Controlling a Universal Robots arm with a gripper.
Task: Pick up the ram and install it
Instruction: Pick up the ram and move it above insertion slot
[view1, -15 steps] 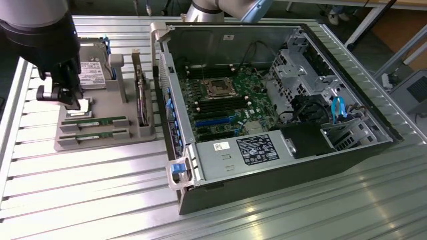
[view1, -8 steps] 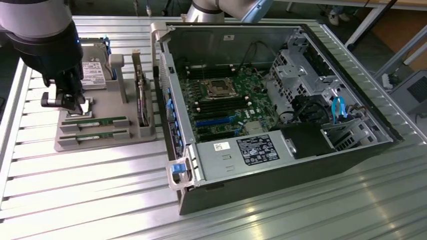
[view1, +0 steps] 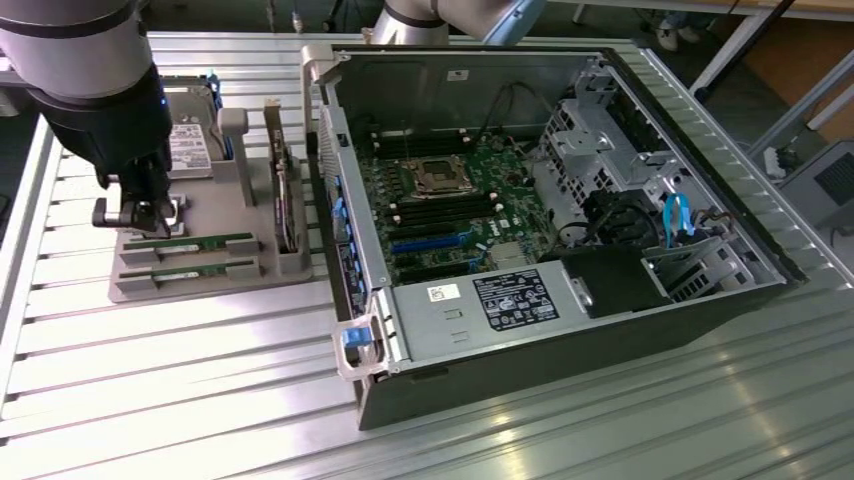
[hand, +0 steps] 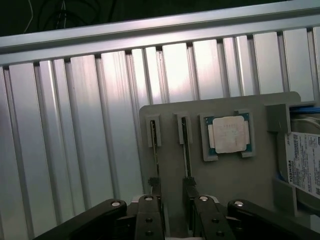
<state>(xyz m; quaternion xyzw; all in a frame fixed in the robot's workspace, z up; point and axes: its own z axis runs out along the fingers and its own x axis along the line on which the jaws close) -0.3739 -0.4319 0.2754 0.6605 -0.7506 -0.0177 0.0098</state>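
Handling the ram (view1: 194, 243) calls for care. By its look it is a light, stiff, thin green board with small dark chips, likely brittle under bending and easily marked at its contacts. Take hold on the two flat faces near mid-length, above the slot.

It stands on edge in a grey holder (view1: 134, 290) near the worktop (view1: 200, 400) edge at the exterior view's left. Its twin stick (view1: 187, 270) stands beside it, nearer the holder's front edge.

The gripper (view1: 147, 213) hangs just above both sticks, jaws released and gripping nothing.

The holder looks like matt moulded plastic; the worktop is ribbed, glossy aluminium. A sheet-metal computer case (view1: 561, 385) stands open alongside.
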